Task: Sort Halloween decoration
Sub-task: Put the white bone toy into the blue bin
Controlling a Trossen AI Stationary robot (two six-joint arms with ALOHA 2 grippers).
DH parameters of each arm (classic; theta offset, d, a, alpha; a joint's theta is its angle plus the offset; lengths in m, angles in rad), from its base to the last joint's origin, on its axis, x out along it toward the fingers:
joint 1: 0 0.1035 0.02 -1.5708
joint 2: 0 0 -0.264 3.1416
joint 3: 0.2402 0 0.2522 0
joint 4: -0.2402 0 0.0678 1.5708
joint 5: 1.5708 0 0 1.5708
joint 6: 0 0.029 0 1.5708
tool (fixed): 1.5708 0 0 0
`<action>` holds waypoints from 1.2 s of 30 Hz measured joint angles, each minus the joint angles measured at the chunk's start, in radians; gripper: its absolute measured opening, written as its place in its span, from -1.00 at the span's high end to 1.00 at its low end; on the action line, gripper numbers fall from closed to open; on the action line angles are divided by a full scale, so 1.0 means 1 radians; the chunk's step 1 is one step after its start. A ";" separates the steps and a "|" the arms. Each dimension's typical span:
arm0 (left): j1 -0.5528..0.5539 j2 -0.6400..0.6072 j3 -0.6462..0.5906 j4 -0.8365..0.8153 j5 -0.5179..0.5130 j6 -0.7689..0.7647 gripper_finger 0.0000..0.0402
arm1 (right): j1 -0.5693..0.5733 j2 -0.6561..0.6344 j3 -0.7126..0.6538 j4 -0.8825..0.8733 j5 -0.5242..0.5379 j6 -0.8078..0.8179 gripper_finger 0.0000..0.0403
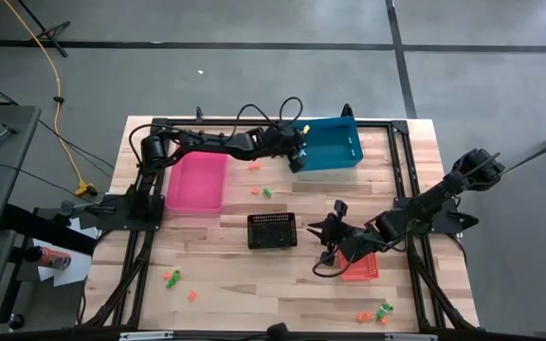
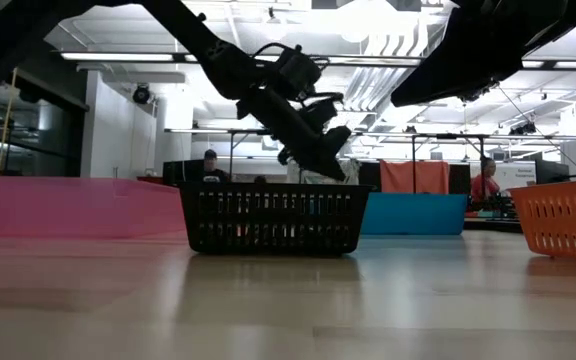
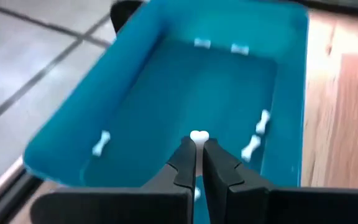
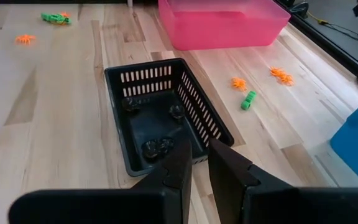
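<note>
My left gripper (image 3: pixel 199 148) hangs over the blue bin (image 3: pixel 166 93) at the table's far side, shut on a small white bone-shaped trinket (image 3: pixel 197 135). In the high view it (image 1: pixel 297 159) stands at the bin's left wall (image 1: pixel 303 142). Several white bones (image 3: pixel 251 148) lie on the bin's floor. My right gripper (image 4: pixel 201 158) hovers near the black basket (image 4: pixel 160 118), its fingers close together with nothing visible between them. Dark trinkets (image 4: pixel 157 147) lie in that basket. Orange (image 4: pixel 238 83) and green (image 4: pixel 248 99) trinkets lie loose on the wood. My left gripper pinches the white bone between its two fingertips. One knobbed end (image 3: pixel 198 134) sticks out past the tips. The fingers slant downward from the table's left. The bone is lifted clear, above the blue bin's floor.
A pink bin (image 1: pixel 197 182) stands left of the blue one. An orange-red basket (image 1: pixel 360 267) sits under my right arm. More loose trinkets lie near the front left (image 1: pixel 171 278) and front right (image 1: pixel 377 313). People show in the room behind (image 2: pixel 485 180).
</note>
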 joint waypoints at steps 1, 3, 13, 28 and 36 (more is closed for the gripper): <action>-0.002 0.000 0.000 -0.019 0.000 0.000 1.00 | 0.000 0.000 0.000 0.002 0.000 0.000 0.75; -0.004 0.000 0.000 -0.040 0.000 0.000 1.00 | 0.000 0.000 0.000 0.004 0.000 0.000 0.75; -0.006 0.000 0.000 -0.057 0.028 -0.018 1.00 | 0.000 0.000 0.000 0.007 0.000 0.000 0.75; -0.016 0.000 0.000 -0.058 0.029 0.008 0.76 | 0.000 0.000 0.000 0.007 0.000 0.000 0.75; -0.017 -0.005 0.000 -0.064 0.023 0.012 0.35 | 0.000 0.000 0.000 0.007 0.000 0.000 0.75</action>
